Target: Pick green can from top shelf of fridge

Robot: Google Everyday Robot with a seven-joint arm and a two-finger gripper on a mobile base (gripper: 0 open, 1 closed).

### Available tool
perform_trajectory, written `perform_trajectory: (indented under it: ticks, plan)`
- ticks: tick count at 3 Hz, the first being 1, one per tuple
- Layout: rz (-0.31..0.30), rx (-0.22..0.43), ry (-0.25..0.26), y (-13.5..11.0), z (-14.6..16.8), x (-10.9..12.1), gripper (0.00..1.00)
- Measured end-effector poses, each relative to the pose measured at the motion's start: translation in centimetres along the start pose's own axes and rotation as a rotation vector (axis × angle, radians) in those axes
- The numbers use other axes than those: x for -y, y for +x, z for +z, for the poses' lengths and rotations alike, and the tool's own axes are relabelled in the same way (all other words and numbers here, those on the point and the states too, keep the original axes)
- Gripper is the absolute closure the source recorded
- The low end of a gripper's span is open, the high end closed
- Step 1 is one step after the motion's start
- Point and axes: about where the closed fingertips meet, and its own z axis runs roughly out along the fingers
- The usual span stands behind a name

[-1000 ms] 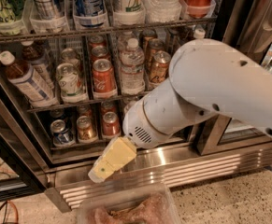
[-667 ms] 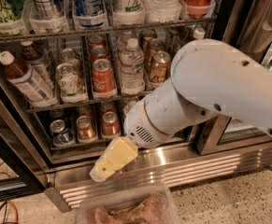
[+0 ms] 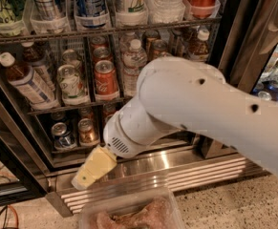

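- The green can (image 3: pixel 4 6) stands at the far left end of the top shelf (image 3: pixel 129 31) of the fridge (image 3: pixel 186 175), in a clear tray.
- The tool (image 3: pixel 91 170), pale yellow, hangs well below the top shelf, before the ribbed steel base, well apart from the green can.
- Whether the tool is spread or pressed together, I cannot tell.
- 1 white arm (image 3: pixel 200 109) crosses below the top shelf, hiding part of the lower racks.

The hand (image 3: pixel 89 171) low before the fridge (image 3: pixel 203 171) (green can (image 3: pixel 2 6) high above)
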Motion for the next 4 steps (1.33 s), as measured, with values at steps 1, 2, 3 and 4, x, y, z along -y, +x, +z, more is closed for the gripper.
perform_trajectory:
  ticks: [1, 2, 3, 4]
  plan:
    - [-0.006, 0.087, 0.074, -6.3, 4.3, 1.7, 0.00]
    - [-0.012, 0.084, 0.074, -6.4, 4.4, 1.6, 0.00]
    - [0.009, 0.148, 0.096, -7.5, 5.0, 1.8, 0.00]
    - [0.023, 0.260, 0.190, -10.0, 4.8, 2.6, 0.00]
